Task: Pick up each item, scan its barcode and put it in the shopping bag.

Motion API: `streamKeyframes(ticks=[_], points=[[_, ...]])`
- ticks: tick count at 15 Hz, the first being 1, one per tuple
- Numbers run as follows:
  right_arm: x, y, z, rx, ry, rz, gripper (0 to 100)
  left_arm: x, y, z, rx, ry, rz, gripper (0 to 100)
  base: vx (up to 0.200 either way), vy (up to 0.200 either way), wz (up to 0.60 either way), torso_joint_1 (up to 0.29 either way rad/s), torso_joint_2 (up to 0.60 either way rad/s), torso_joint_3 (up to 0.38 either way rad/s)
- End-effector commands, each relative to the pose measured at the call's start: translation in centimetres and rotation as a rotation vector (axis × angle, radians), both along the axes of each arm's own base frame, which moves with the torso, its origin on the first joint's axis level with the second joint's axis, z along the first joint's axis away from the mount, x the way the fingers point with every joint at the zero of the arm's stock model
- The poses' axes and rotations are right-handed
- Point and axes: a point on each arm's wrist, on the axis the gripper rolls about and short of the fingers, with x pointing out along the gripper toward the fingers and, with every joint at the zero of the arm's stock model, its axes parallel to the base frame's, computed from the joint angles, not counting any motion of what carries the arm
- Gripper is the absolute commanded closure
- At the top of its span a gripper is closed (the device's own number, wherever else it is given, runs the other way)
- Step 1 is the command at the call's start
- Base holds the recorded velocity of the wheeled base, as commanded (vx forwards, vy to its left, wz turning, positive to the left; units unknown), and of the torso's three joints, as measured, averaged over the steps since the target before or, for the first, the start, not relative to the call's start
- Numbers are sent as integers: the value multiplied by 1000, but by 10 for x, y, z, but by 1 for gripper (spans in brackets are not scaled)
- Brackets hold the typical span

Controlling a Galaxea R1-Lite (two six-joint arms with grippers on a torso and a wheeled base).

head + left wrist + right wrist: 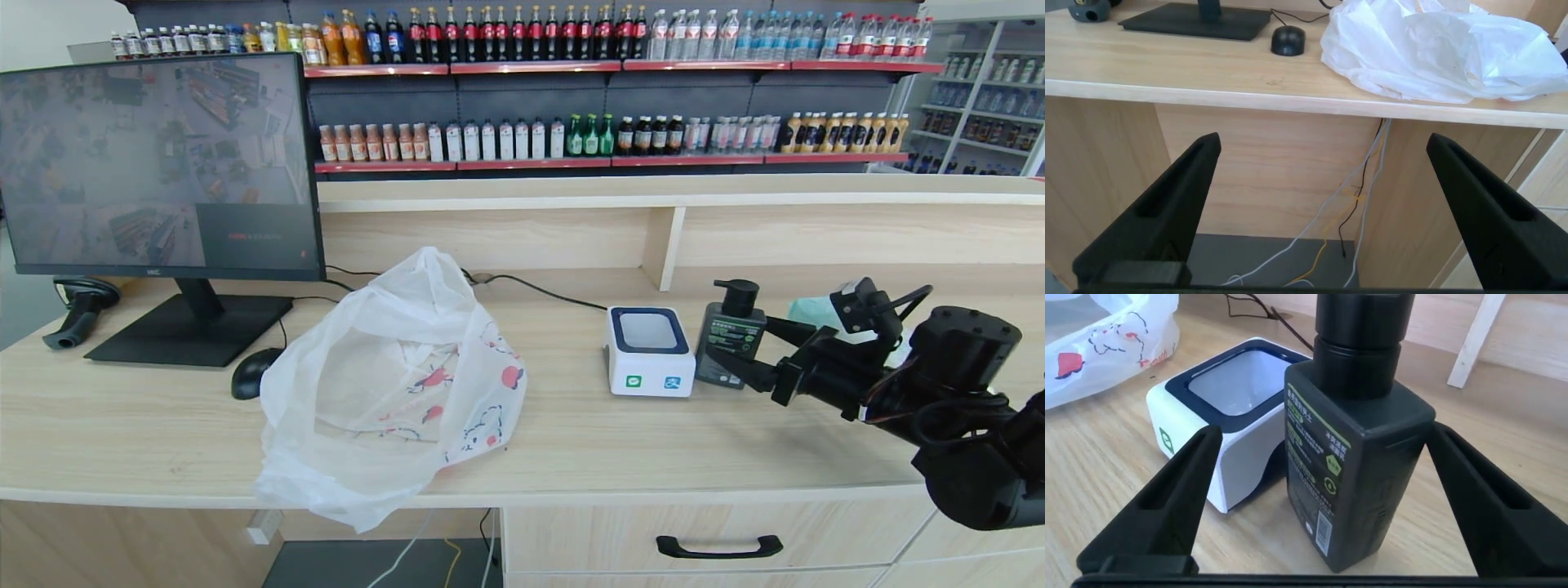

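Caller: Bottle position, please. Where's the dark pump bottle (729, 343)?

Me: Upright on the bench (571, 433), just to the right of the white scanner (649, 351). Whether the two touch, I can't tell. Black pump cap on top, green-and-white label down one face, and a small barcode low on the side turned to my right wrist camera.

Caller: And your right gripper?

Me: Right gripper (739, 339) is spread wide at the height of the bottle's body, one finger on either side of it. From the wrist camera I see a gap between only the left finger and the bottle, so I'm straddling it, not clamping it.

Caller: Shopping bag?

Me: White plastic shopping bag (392, 384) with red and black prints, slumped on the bench well to the left of the scanner. Its mouth gapes upward and its lower edge droops over the bench's front lip.

Caller: Left gripper?

Me: Left gripper (1324, 143) is spread wide too and empty, hanging at bench height, far to the left of the scanner. It faces the bench's front panel, where loose cables (1364, 204) dangle.

Caller: Anything else around the scanner?

Me: Teal packet (808, 312) to the scanner's right, beyond the bottle, mostly hidden by my right arm. Far to the scanner's left, past the bag, stands the monitor (155, 163), with a black mouse (251, 371) by its base and a handheld scan gun (77, 310) farther left again.
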Motion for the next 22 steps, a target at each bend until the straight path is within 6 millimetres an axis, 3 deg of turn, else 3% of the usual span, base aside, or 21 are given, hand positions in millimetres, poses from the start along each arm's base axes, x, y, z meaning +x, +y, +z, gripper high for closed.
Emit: streamKeyframes(ticks=[1,8,17,22], points=[[-5,2,2,0,0,7,0,0,0,0,1,-1,0,0,0,0,0,0,0,0],[-18,3,6,0,6,18,0,0,0,0,1,-1,2,0,0,0,0,0,0,0],[-30,20,6,-2,19,102,0,0,0,0,1,-1,0,0,0,0,0,0,0,0],[-23,8,0,-1,35,58,0,0,0,0,-1,-1,0,0,0,0,0,0,0,0]])
